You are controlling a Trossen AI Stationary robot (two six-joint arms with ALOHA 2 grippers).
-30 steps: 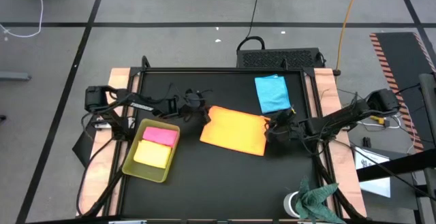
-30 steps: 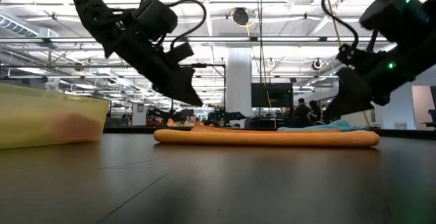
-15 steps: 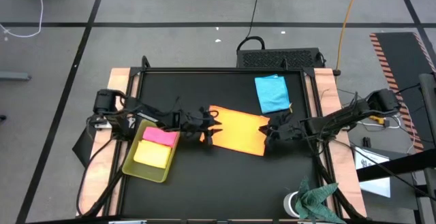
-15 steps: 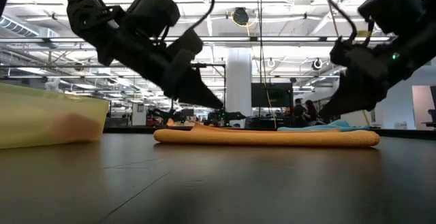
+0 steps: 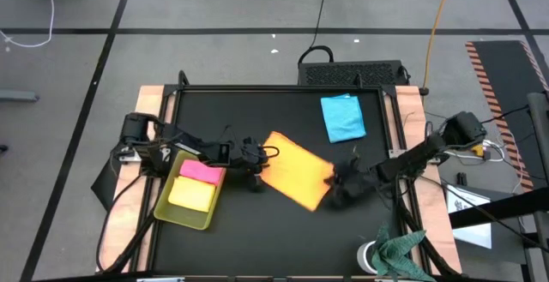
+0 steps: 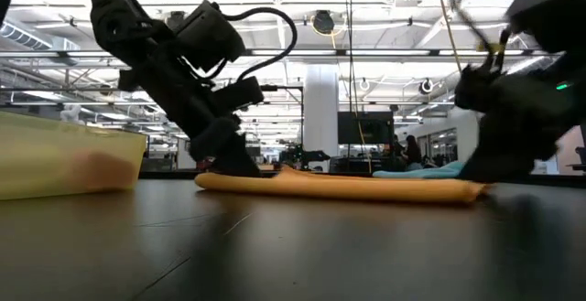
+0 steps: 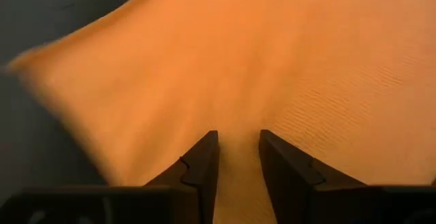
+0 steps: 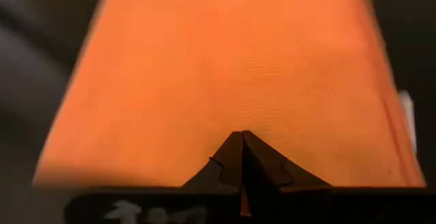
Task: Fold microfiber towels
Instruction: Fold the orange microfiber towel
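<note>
Only the right tool is gripping the orange towel [image 5: 294, 169], right tool [image 5: 335, 188] clamped, left tool [image 5: 256, 164] open; pink [image 5: 202, 171] and yellow [image 5: 192, 195] trayed, blue [image 5: 343, 117] waiting.

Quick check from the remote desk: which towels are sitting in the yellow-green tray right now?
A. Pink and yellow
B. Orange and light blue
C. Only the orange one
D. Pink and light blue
A: the high view shows the pink towel and the yellow towel inside the tray, while the orange towel and the light blue towel lie on the black mat.
</note>
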